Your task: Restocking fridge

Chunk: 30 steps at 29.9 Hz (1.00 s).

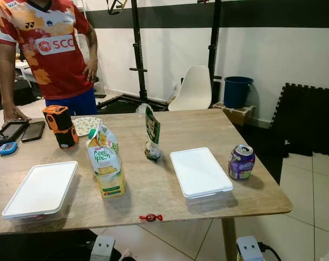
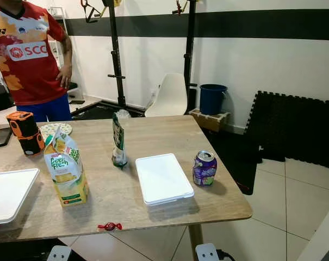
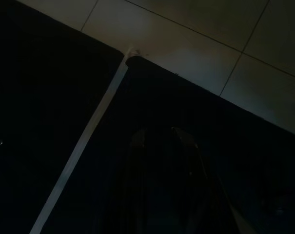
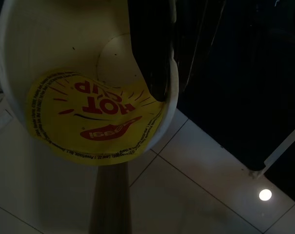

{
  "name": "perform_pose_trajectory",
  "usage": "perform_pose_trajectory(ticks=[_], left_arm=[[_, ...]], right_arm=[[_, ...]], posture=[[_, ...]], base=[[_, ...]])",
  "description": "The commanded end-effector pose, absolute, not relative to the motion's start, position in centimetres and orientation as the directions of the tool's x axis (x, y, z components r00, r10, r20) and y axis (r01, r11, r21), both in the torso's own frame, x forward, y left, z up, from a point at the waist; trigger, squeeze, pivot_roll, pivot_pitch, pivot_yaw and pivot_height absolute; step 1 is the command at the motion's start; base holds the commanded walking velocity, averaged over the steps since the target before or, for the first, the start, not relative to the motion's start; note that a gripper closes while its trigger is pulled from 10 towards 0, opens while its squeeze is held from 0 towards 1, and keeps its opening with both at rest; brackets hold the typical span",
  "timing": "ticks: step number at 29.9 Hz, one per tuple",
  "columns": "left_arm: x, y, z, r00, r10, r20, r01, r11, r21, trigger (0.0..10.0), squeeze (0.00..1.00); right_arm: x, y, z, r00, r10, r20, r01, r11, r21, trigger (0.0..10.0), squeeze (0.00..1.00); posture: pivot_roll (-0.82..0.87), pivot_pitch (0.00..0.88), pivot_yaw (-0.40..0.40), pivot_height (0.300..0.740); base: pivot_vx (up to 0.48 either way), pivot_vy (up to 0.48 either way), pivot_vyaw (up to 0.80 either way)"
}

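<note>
On the wooden table [image 1: 153, 187] stand a yellow-green juice carton [image 1: 106, 168], a tall green packet [image 1: 151, 133] and a purple drink can [image 1: 241, 161]. Two flat white lidded boxes lie there, one at the left [image 1: 42, 188] and one right of the middle [image 1: 199, 171]. In the right wrist view, my right gripper [image 4: 171, 87] is shut on the rim of a white noodle cup [image 4: 64, 58] with a half-peeled yellow "HOT CUP" lid [image 4: 96, 122], one finger inside it, over tiled floor. My left gripper [image 3: 162, 141] hangs in deep shade above a dark mat.
A person in a red shirt [image 1: 47, 49] stands at the table's far left corner. An orange-black device [image 1: 61, 125], a patterned plate [image 1: 86, 125] and phones [image 1: 20, 131] lie near them. A red sweet [image 1: 151, 217] sits at the front edge. Behind are a white chair [image 1: 196, 88] and a blue bin [image 1: 237, 91].
</note>
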<state>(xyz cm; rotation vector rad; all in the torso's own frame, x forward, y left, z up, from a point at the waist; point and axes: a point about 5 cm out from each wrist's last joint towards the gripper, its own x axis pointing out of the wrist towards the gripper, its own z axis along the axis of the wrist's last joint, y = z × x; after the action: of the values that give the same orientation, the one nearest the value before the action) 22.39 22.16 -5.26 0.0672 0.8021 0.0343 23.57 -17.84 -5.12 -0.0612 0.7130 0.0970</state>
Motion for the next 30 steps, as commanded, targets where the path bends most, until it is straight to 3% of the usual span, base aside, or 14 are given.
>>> perform_pose_trajectory(ticks=[1,13,30], left_arm=[[22.1,23.1,-5.3,0.68,0.077,-0.729,-0.015,0.996,0.091,10.0,0.0],[23.2,23.3,-4.5,0.705,0.097,-0.703,-0.049,0.995,0.087,10.0,0.0],[22.4,24.1,-4.8,0.69,0.108,-0.716,-0.048,0.994,0.103,10.0,0.0]], right_arm=[[23.5,-17.6,-5.2,0.748,0.069,-0.66,-0.105,0.994,-0.015,10.0,0.0],[24.0,-17.5,-4.9,0.759,0.07,-0.648,-0.113,0.993,-0.025,10.0,0.0],[23.3,-17.6,-5.2,0.762,0.059,-0.645,-0.112,0.993,-0.042,10.0,0.0]], posture=[[0.08,0.004,0.026,0.74],[0.06,0.038,0.008,0.74],[0.04,0.044,0.036,0.74]], base=[[0.0,0.0,0.0],[0.0,0.0,0.0],[0.0,0.0,0.0]])
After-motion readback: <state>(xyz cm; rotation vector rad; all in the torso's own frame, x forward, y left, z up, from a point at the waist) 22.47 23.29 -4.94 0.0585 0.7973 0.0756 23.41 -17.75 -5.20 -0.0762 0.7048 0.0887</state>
